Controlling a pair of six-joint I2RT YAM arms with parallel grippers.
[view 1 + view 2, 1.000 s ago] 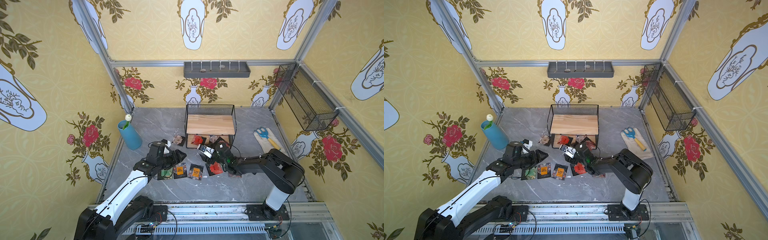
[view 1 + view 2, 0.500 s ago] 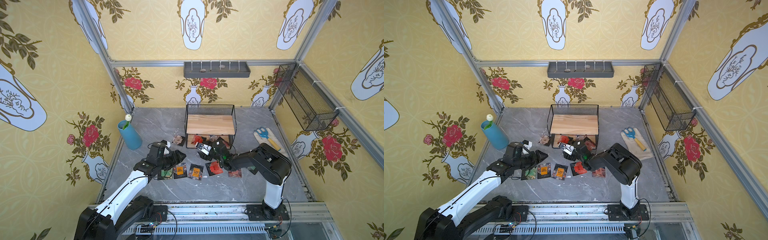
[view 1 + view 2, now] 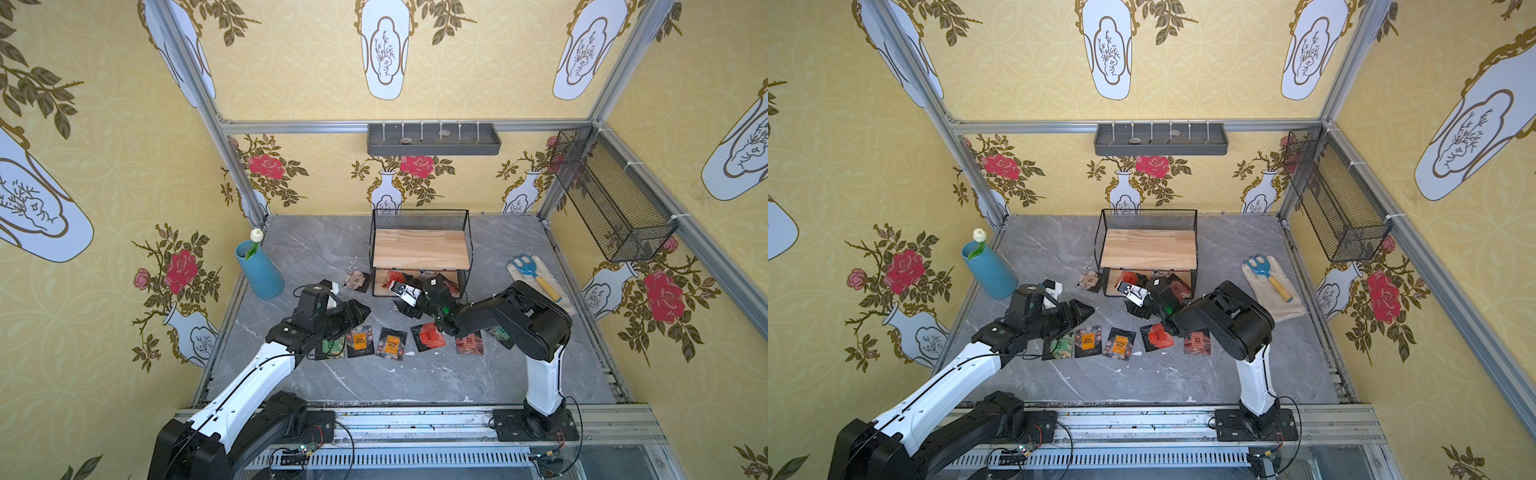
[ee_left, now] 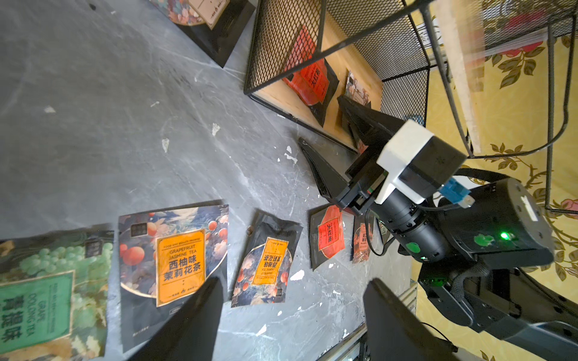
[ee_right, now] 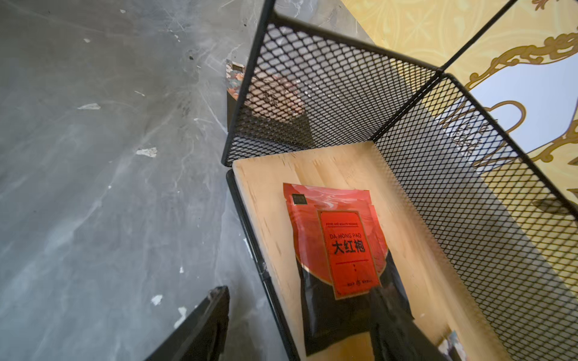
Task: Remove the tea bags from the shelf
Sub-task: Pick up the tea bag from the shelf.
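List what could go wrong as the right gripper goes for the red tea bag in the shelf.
The open right gripper straddles the front rail of the shelf, one finger outside, one above the red tea bag; closing could clamp the rail and drag the shelf.
The bag lies flat on the lower board, so it may slide back instead of being pinched.
The right arm reaches over tea bags on the table and might scatter them.

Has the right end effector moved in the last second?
Yes: the right end effector has edged toward the black wire shelf with wooden boards, reaching its lower tier.
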